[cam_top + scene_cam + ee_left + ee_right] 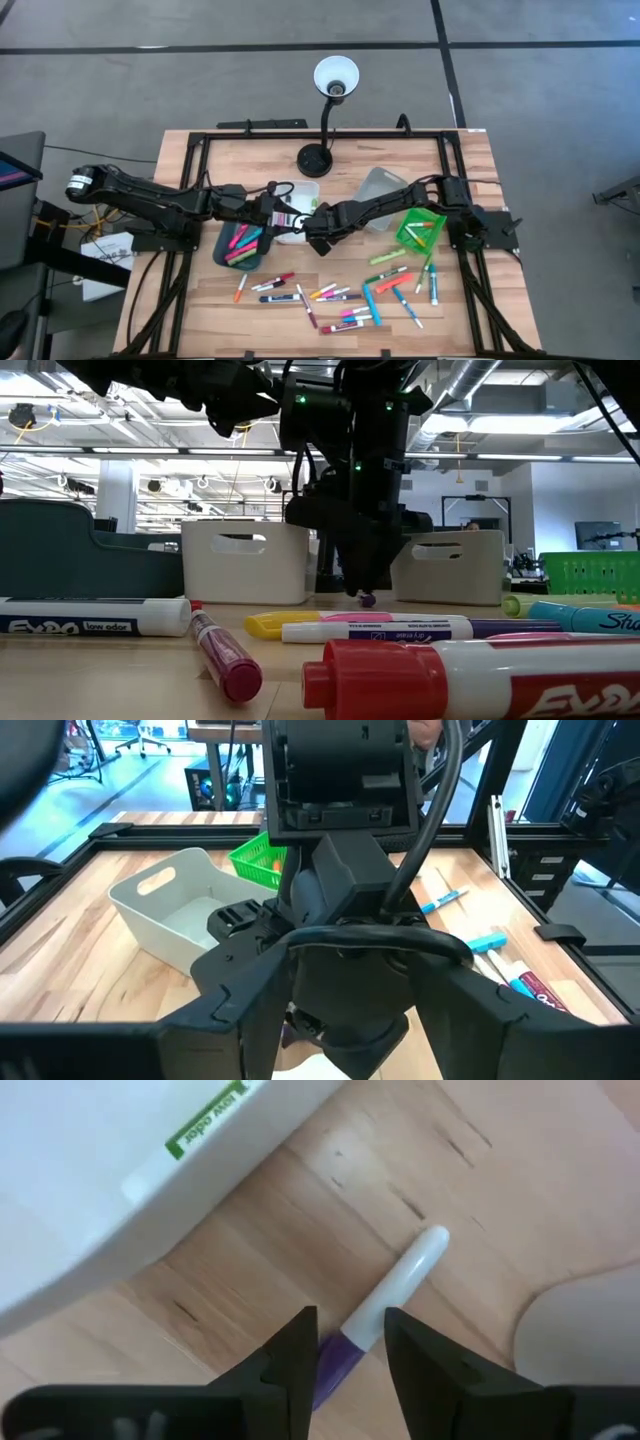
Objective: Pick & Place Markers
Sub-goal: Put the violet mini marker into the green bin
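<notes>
1. The table [210, 320] holds four bins: teal [232, 262], white [296, 192], grey [378, 187], green [412, 238]. Most markers [330, 296] lie loose on its near half; a few sit in the teal and green bins.
2. The left gripper [282, 214] hovers by the white bin, jaws part open, holding nothing.
3. The right gripper [346, 1342] is down at the table between the white and grey bins, jaws part open astride a purple marker [400, 1285]; whether they touch it I cannot tell.
4. Step, as I judge it: grasping this marker.
5. Next: close fully on the barrel, lift clear, carry it to a bin without clipping the white bin's wall.
</notes>
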Tool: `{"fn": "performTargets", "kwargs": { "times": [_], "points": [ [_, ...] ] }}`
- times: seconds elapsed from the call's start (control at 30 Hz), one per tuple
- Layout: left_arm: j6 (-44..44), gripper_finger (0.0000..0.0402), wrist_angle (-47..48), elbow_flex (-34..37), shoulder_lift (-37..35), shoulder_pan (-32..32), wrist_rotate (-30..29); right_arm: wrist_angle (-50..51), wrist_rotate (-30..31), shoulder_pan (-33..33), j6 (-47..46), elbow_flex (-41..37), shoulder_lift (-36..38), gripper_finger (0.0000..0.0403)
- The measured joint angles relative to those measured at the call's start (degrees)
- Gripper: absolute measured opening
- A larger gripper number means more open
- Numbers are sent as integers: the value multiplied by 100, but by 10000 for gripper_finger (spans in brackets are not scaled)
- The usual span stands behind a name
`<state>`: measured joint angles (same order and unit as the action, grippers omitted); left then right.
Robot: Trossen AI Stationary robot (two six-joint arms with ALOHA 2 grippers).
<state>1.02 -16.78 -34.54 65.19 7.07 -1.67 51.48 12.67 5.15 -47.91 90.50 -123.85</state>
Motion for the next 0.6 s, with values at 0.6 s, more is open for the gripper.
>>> {"fn": "performTargets", "kwargs": {
  "times": [0.6],
  "points": [
    [776,214,841,0,15,133,-1039,13,-200,-21,591,207,-96,87]
  ]
}}
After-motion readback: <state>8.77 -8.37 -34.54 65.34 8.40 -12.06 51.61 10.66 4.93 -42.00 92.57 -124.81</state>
